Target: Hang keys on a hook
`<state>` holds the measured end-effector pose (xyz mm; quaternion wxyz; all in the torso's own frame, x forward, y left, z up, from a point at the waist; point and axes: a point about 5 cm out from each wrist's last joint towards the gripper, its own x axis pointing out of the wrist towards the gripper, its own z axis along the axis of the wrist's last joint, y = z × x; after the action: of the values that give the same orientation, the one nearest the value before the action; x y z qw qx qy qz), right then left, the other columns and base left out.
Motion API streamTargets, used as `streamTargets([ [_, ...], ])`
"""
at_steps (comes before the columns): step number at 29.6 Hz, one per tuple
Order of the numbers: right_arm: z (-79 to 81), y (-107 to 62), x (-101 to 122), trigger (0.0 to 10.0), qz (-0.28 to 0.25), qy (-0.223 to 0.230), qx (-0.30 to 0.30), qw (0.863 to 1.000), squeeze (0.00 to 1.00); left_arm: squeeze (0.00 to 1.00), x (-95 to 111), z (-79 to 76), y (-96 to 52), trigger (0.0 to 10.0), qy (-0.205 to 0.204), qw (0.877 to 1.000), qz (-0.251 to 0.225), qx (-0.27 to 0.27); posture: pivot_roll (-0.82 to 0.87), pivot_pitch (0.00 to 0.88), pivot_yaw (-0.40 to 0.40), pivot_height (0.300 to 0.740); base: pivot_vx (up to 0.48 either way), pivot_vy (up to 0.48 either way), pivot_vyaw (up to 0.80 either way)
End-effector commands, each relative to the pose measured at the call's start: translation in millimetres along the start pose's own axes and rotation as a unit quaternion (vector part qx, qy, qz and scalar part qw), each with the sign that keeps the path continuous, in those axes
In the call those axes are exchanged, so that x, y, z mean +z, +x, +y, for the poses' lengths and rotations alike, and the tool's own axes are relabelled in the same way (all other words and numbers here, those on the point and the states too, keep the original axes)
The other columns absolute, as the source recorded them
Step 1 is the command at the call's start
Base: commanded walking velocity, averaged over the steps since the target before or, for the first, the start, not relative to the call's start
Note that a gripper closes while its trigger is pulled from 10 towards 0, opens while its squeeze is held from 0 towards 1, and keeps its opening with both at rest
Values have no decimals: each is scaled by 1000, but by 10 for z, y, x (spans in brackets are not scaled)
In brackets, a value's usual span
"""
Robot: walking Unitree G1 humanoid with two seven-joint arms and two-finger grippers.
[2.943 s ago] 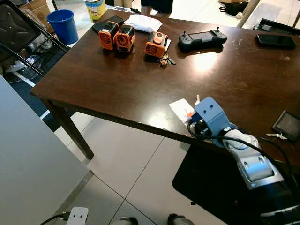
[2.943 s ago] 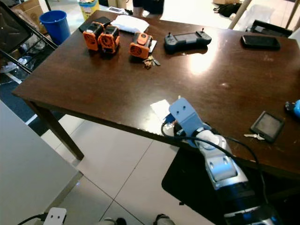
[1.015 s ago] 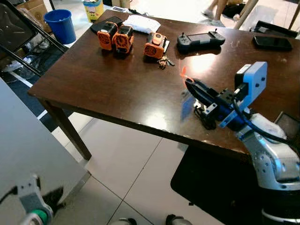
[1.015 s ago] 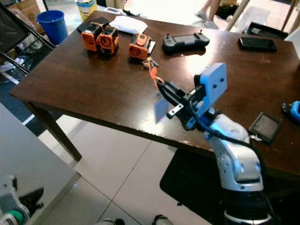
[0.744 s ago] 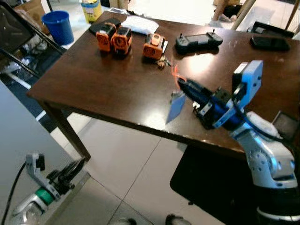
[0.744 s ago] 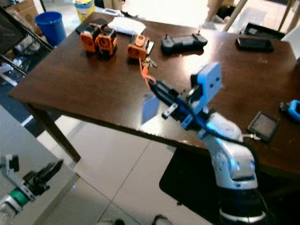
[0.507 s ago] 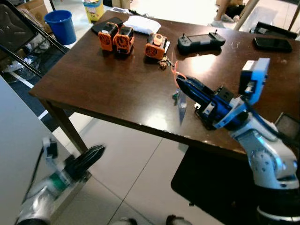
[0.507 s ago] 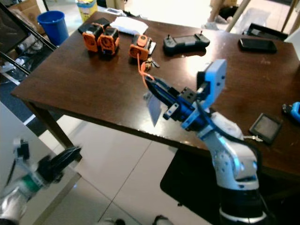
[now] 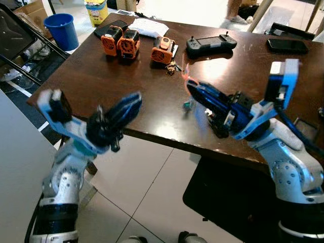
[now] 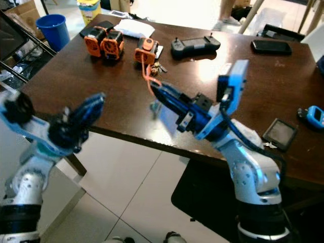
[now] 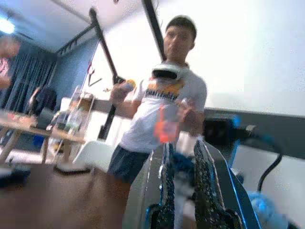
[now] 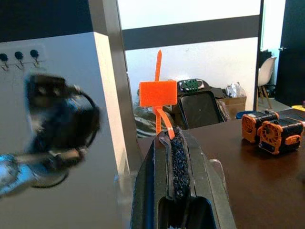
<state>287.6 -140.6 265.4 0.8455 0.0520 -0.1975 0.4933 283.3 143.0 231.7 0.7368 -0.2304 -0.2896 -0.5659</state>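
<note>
Dark wooden table (image 9: 126,86) fills the room ahead, orange packs (image 9: 120,41) and a black controller (image 9: 211,43) at its far edge. Over the table's near edge, my right gripper (image 12: 172,138) is clamped together on an orange tag strap (image 12: 158,94), a blurred pale key card (image 10: 168,120) dangling beneath it. My left gripper (image 9: 130,103), fingers slightly apart and holding nothing, is raised beside the table's near corner, facing a person (image 11: 162,105).

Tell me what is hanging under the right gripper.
Below the right gripper, a pale card dangles, blurred; its jaws are shut on an orange tag. The card hides part of the table top; keys cannot be made out.
</note>
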Motion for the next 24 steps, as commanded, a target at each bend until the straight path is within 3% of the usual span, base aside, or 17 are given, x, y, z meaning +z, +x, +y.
streamTargets([
  [1, -21, 3, -47, 0, 2, 11, -10, 1000, 0, 0, 93, -133, 120, 10000, -1, 999, -4, -47, -43, 79, 59, 740, 0, 0, 0],
  [8, -18, 14, -88, 0, -6, 45, -19, 999, 0, 0, 224, -291, 392, 10000, 24, 996, -3, -86, -46, 83, 64, 740, 0, 0, 0],
  [13, 69, 56, -124, 0, -7, 59, 5, 998, 0, 0, 182, -234, 533, 10000, 59, 997, 27, -45, -46, 84, 66, 740, 0, 0, 0],
  [14, 92, 76, -118, 0, -11, 61, 14, 998, 0, 1000, 166, -198, 539, 10000, 69, 997, 33, -29, -47, 82, 68, 740, 0, 0, 0],
  [24, 123, 111, 30, 0, -61, 69, 38, 995, 0, 1000, 158, -50, 456, 10000, 91, 995, 37, 25, -46, 80, 70, 740, 0, 0, 0],
])
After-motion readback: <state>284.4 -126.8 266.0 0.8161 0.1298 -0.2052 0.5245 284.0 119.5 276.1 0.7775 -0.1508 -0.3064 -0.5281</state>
